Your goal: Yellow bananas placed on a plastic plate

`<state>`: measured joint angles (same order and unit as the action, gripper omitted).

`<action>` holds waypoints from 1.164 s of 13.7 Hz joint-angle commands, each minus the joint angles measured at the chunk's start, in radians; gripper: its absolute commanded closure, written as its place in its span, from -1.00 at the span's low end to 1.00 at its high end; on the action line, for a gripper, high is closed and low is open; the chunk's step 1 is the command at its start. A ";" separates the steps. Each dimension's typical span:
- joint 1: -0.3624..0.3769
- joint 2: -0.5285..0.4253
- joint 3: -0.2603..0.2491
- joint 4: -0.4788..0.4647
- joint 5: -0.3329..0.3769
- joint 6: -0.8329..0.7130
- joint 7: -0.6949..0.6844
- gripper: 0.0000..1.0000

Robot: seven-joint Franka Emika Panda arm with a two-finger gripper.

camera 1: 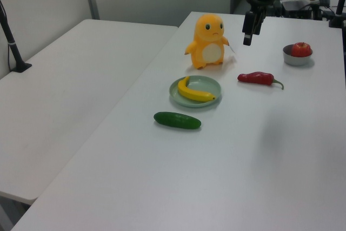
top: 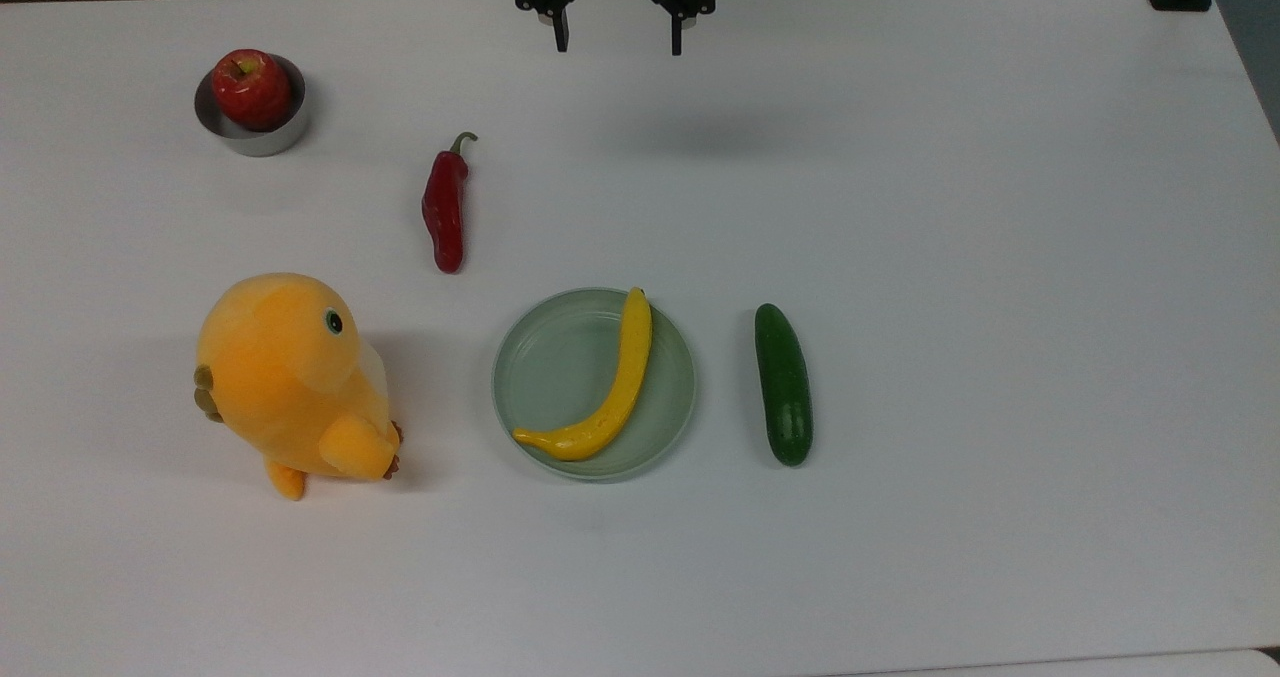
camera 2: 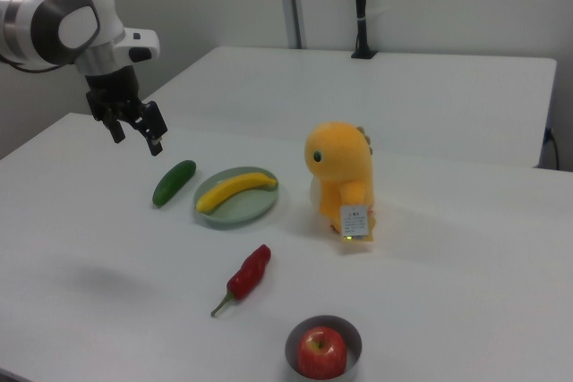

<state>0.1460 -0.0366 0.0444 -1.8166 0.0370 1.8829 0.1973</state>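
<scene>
The yellow banana (top: 608, 389) lies curved across the pale mint-green plastic plate (top: 545, 357), near the middle of the table; both also show in the left view as banana (camera 1: 194, 93) on plate (camera 1: 208, 83), and in the right view as banana (camera 2: 235, 191) on plate (camera 2: 235, 210). My gripper (top: 618, 45) hangs open and empty high above the table, at the top view's upper edge, well away from the plate. It appears too in the left view (camera 1: 248, 37) and the right view (camera 2: 135, 140).
A dark-green cucumber (top: 783, 384) lies just right of the plate in the top view. A red chili pepper (top: 444, 209) lies beyond the plate. An orange plush toy (top: 290, 380) stands to the plate's left. A steel bowl (top: 250, 132) holds a red apple (top: 250, 85).
</scene>
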 commanded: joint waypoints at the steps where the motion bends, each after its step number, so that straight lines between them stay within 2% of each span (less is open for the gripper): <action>1: 0.001 -0.009 -0.005 -0.026 0.024 0.031 -0.027 -1.00; 12: -0.031 0.017 0.008 -0.001 0.023 0.028 -0.038 -1.00; 13: -0.043 0.017 0.017 -0.001 0.023 0.027 -0.038 -1.00; 15: -0.089 0.015 0.072 -0.004 0.023 0.030 -0.038 -1.00; 16: -0.089 0.015 0.074 -0.004 0.023 0.030 -0.038 -1.00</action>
<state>0.0926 -0.0209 0.0804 -1.8156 0.0372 1.8862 0.1839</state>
